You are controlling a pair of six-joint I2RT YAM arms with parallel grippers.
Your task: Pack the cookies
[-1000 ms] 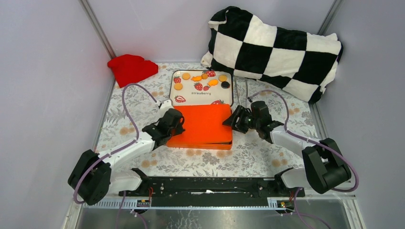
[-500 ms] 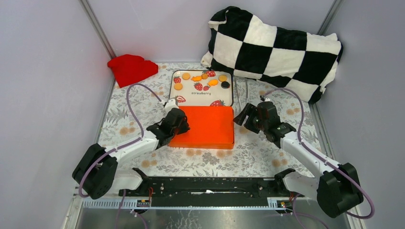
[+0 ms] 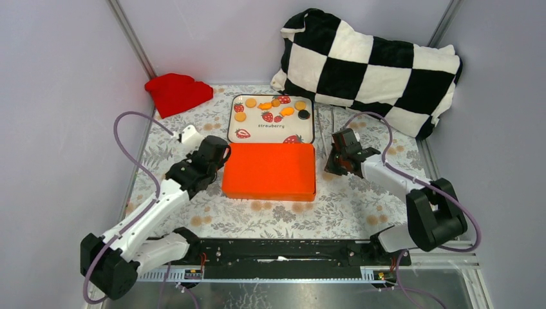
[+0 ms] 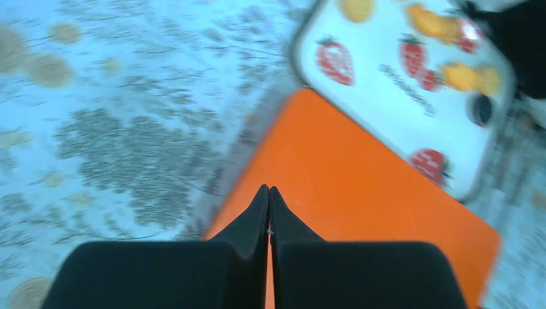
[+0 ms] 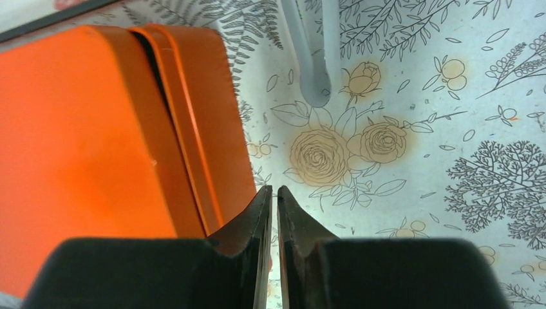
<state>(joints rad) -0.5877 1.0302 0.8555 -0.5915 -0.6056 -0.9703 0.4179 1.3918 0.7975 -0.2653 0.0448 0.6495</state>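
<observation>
Several cookies (image 3: pixel 250 102), orange-yellow discs, fish shapes and one black disc (image 3: pixel 304 114), lie on the white strawberry tray (image 3: pixel 271 134) at the back. Right in front of it sits an orange box (image 3: pixel 269 171) with its lid not fully seated. My left gripper (image 3: pixel 222 156) is shut and empty, hovering at the box's left end; in the left wrist view its tips (image 4: pixel 268 188) hang over the orange lid (image 4: pixel 360 193), with the tray (image 4: pixel 393 122) and cookies (image 4: pixel 460 76) beyond. My right gripper (image 3: pixel 328 167) is shut and empty, just off the box's right side (image 5: pixel 212 148), its tips (image 5: pixel 274 188) above the tablecloth.
A red cloth (image 3: pixel 178 92) lies at the back left and a black-and-white checked pillow (image 3: pixel 373 71) at the back right. Grey metal tongs (image 3: pixel 325 125) (image 5: pixel 312 58) rest on the floral tablecloth right of the tray. Grey walls close in both sides.
The lid, askew a second ago, now sits straighter on the orange box, but still not squarely. My left gripper has drawn back to the left. My right gripper has moved off the box and closed.
</observation>
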